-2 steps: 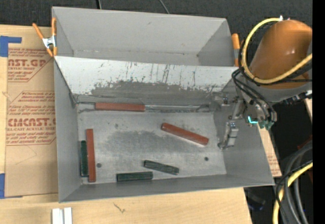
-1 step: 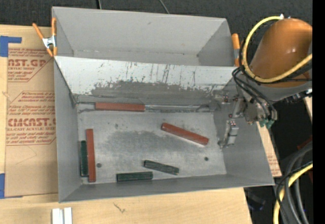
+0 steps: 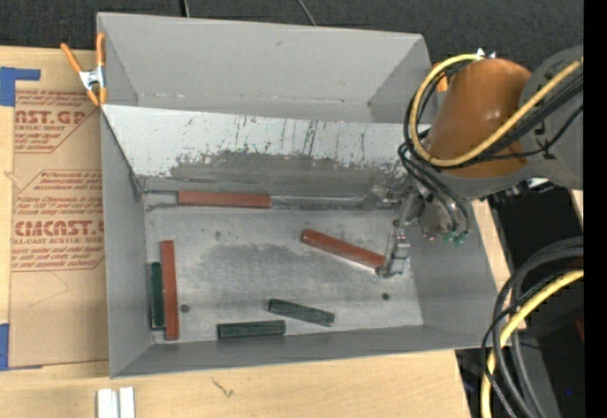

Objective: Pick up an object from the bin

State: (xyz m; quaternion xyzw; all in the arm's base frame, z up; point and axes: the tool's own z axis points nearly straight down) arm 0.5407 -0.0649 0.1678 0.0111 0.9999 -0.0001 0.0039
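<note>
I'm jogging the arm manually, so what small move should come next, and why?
Probably nudge the hand slightly left along the slanted red-brown stick: it sits at the stick's right end, and a grip nearer the middle should hold better.

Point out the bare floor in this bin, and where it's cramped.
Widest bare patch: mid-floor, between the red stick by the back wall, the slanted red stick and the left-hand red stick. A smaller one lies front right, past the slanted green stick. Crowded: the left wall and front edge, and round the gripper.
</note>
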